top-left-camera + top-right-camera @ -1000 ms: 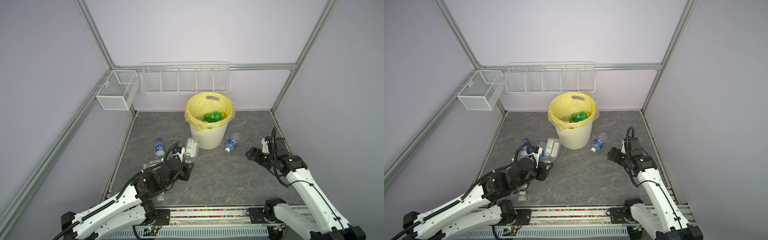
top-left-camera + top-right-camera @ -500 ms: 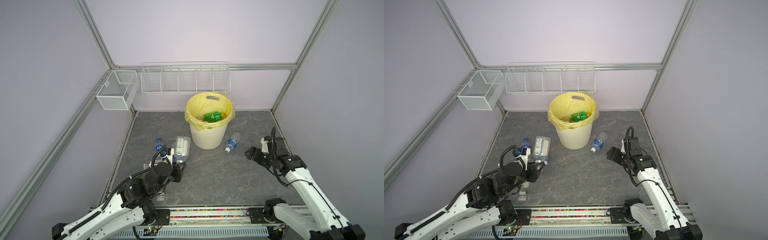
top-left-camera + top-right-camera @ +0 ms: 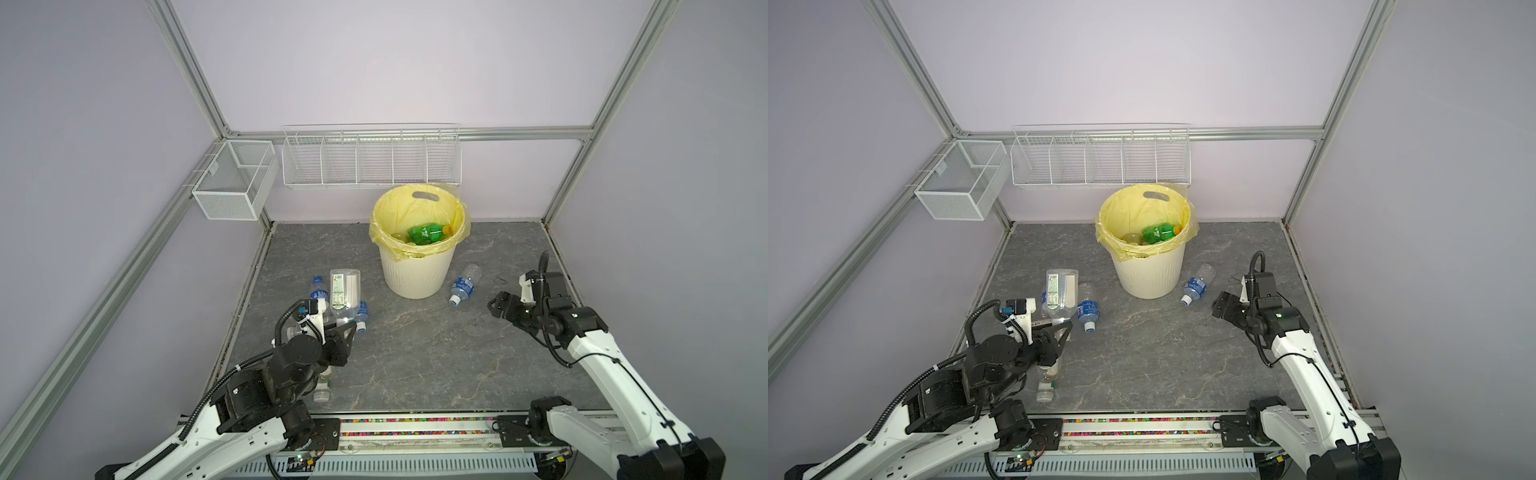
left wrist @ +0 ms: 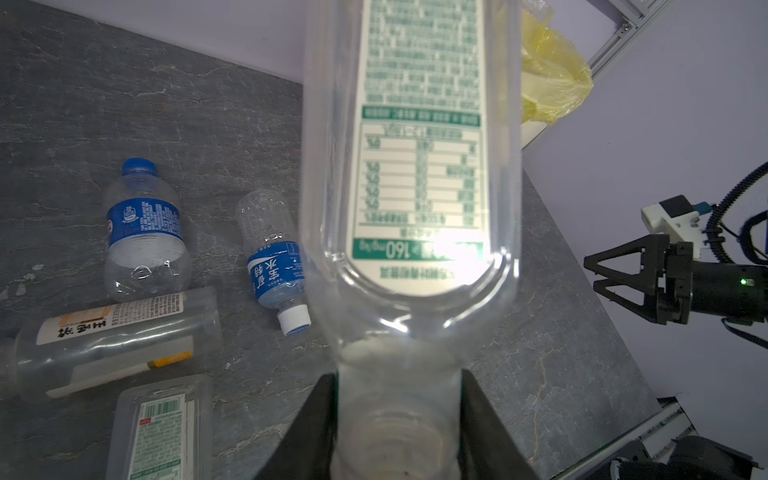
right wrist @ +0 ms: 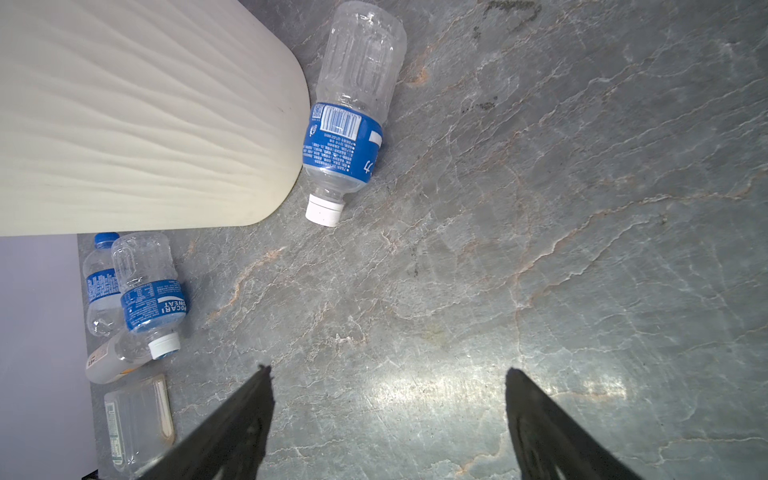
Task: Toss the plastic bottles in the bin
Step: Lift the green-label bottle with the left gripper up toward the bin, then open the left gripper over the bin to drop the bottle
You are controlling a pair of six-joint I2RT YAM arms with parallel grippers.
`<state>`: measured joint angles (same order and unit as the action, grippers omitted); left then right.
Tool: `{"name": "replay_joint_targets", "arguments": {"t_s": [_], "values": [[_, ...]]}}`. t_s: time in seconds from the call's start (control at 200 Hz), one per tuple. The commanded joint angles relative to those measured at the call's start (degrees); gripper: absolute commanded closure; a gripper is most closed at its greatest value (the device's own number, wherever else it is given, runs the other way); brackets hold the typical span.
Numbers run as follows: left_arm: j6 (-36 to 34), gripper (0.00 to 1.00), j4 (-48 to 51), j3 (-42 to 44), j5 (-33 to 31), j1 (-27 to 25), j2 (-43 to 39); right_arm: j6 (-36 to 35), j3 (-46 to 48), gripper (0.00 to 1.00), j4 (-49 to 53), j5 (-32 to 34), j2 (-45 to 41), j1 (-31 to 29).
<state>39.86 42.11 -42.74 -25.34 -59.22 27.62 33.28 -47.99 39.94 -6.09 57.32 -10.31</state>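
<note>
**Left tool has a bottle by the neck, right tool wide open**

So the left tool [image 3: 343,332] is clamped on the neck of a flat clear bottle [image 3: 345,289] with a green-and-white label. In the left wrist view both black fingers [image 4: 307,428] pinch the neck, and the body sticks straight out away from the arm. In both top views the bottle sits up above the other bottles, with its base toward the back wall. It's on the left arm's side of the bin [image 3: 415,274], not over it.

The bin is the cream ribbed bucket with the yellow bag [image 3: 415,208], standing near the back of the grey surface [image 3: 415,353]. A green bottle [image 3: 428,233] with a yellow cap lies inside. There's something clear next to it that I can't make out.

The right tool [image 3: 500,305] has hold of nothing. Its jaws are spread wide and it hovers over bare surface. The nearest thing to it is a blue-label bottle [image 3: 465,284] with a white cap, lying on its side just beside the bin's base.

The rest are down on the surface below the left tool, packed close together and all lying flat:
- a blue-capped bottle [image 4: 143,232]
- a white-capped bottle [image 4: 276,266] with a blue label
- a round clear bottle [image 4: 112,336] with a white and orange label
- a second flat bottle [image 4: 160,428] with a green-white label

A long wire basket [image 3: 372,158] and a small mesh basket [image 3: 235,183] hang on the frame behind.
</note>
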Motion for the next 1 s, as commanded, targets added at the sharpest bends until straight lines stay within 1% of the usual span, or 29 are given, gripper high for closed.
{"name": "replay_joint_targets", "arguments": {"t_s": [0.0, 0.18, 0.29, 0.38, 0.475, 0.515, 0.585, 0.63, 0.645, 0.69, 0.735, 0.765, 0.8, 0.83, 0.875, 0.925, 0.995], "values": [[0.75, 0.76, 1.43, -2.01, -1.69, -0.15, 0.99, 0.9, 1.23, 0.12, -1.05, -0.95, 0.16, 0.2], [-1.28, 0.76, -0.52, -6.9, -1.25, -0.15, 6.55, 0.47, 1.49, 0.12, -0.94, -0.78, -0.1, 0.19], [-4.59, 0.75, -3.12, -13.23, -1.14, -0.18, 12.54, 0.19, 1.66, 0.12, -1.02, -0.68, -0.09, 0.17], [-9.1, 0.75, -3.1, -22.8, -1.3, -0.04, 20.91, 0.12, 1.91, 0.12, -1.34, -0.93, 0.03, 0.22], [-13.6, 0.72, -1.54, -35.77, 0.12, 1.3, 32.81, 0.03, 2.24, 0.12, -1.46, -1.1, 0.16, 0.19], [-14.49, 0.71, -0.78, -41.31, 2.83, 3.35, 38.2, 0.03, 2.41, 0.12, -1.59, -1.16, 0.07, 0.16], [-14.82, 0.68, -0.33, -50.74, 10.03, 8.05, 47.34, 0.08, 2.8, 0.12, -1.76, -0.96, -0.19, 0.2], [-14.8, 0.63, 0.28, -56.65, 12.53, 10.17, 53.1, 0.23, 2.85, 0.12, -1.79, -0.99, -0.44, 0.18], [-15.09, 0.59, 0.54, -58.68, 12.85, 10.64, 54.74, 0.28, 2.94, 0.12, -1.76, -0.95, -0.57, 0.13], [-16.1, 0.44, 1.95, -64.54, 12.53, 11.5, 59.72, 0.43, 2.99, 0.12, -1.8, -0.93, -0.84, 0.13], [-17.09, 0.35, 3.95, -69.78, 11.39, 12.14, 63.9, 0.56, 3.03, 0.12, -1.71, -0.97, -1.21, 0.12], [-17.25, 0.29, 5.72, -73.15, 10.75, 12.57, 66.04, 0.65, 3.16, 0.12, -1.65, -1.04, -1.43, 0.16], [-17.26, 0.2, 7.82, -76.66, 10.89, 13.25, 68.14, 0.64, 3.16, 0.12, -1.61, -1.09, -1.74, 0.14], [-17.15, 0.11, 9.0, -78.68, 11.41, 13.84, 69.22, 0.6, 3.23, 0.12, -1.38, -1.02, -2.08, 0.11], [-16.87, 0.01, 10.24, -80.44, 12.41, 14.54, 69.85, 0.48, 3.25, 0.12, -1.1, -0.81, -2.55, 0.11], [-17.12, 0.01, 10.61, -80.66, 13.04, 14.9, 69.27, 0.23, 3.4, 0.12, -0.66, -0.58, -2.97, 0.11], [-17.09, 0.01, 10.61, -79.06, 11.63, 14.97, 66.76, -0.1, 3.51, 0.12, -0.16, -0.24, -3.43, 0.11]]}}
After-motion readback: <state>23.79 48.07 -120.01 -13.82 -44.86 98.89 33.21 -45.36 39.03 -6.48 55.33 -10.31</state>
